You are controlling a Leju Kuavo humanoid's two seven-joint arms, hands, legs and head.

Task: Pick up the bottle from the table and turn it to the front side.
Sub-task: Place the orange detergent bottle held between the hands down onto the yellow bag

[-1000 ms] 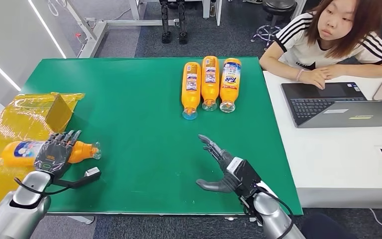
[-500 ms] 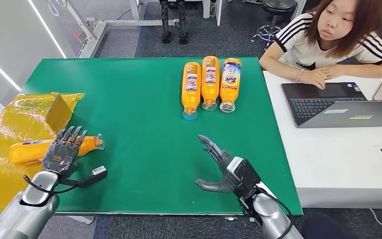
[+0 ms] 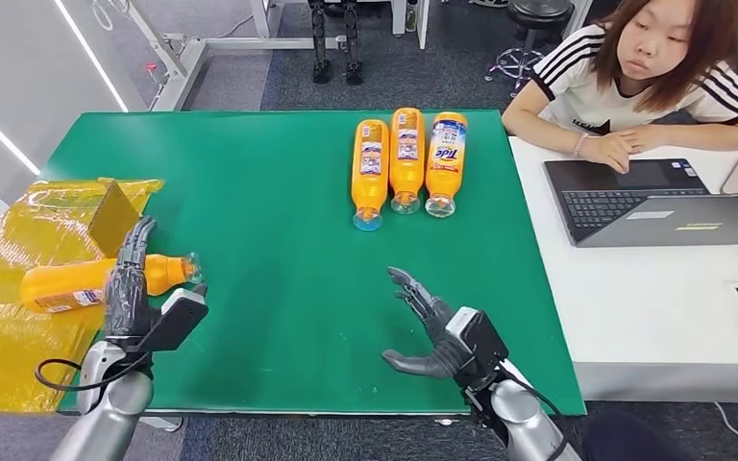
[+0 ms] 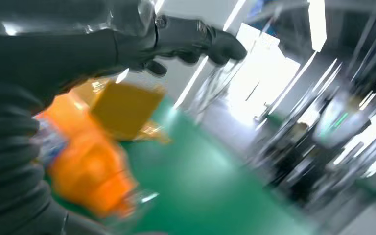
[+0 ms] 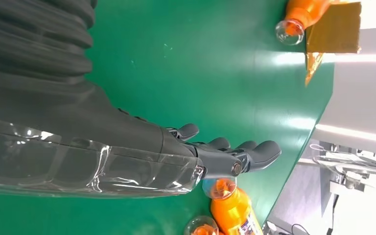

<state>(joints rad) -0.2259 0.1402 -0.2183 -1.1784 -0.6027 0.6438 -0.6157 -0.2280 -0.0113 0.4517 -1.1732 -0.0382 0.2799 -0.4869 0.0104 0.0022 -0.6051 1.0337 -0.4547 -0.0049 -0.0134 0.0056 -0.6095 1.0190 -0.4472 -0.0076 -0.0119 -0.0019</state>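
Right hand (image 3: 434,331), lower centre-right of head view, hovered over the green table (image 3: 279,192) w/ fingers spread, holding nothing.

Left hand (image 3: 135,288), lower left, was turned edge-on w/ fingers straight, above the orange bottle (image 3: 86,281). It was raised clear of the bottle, not touching it; left wrist view was blurred, showing orange body near the palm and fingers stretched out above, not wrapped round.

The bottle lay on its side at left edge of frame, body over the yellow plastic sheet (image 3: 19,250), clear cap end poking onto the green, pointing right. Just behind it stood a small cardboard box (image 3: 113,216).

Handling, my guess: plastic, prob. full so some weight, smooth and round, so it'd roll or slip. Best hold is round mid-body, not the neck; label area should be left visible.

Upper centre, three more orange bottles (image 3: 405,158) lay side by side, caps toward the robot. Upper right, a person (image 3: 634,77) sat at a white desk w/ laptop (image 3: 653,202).
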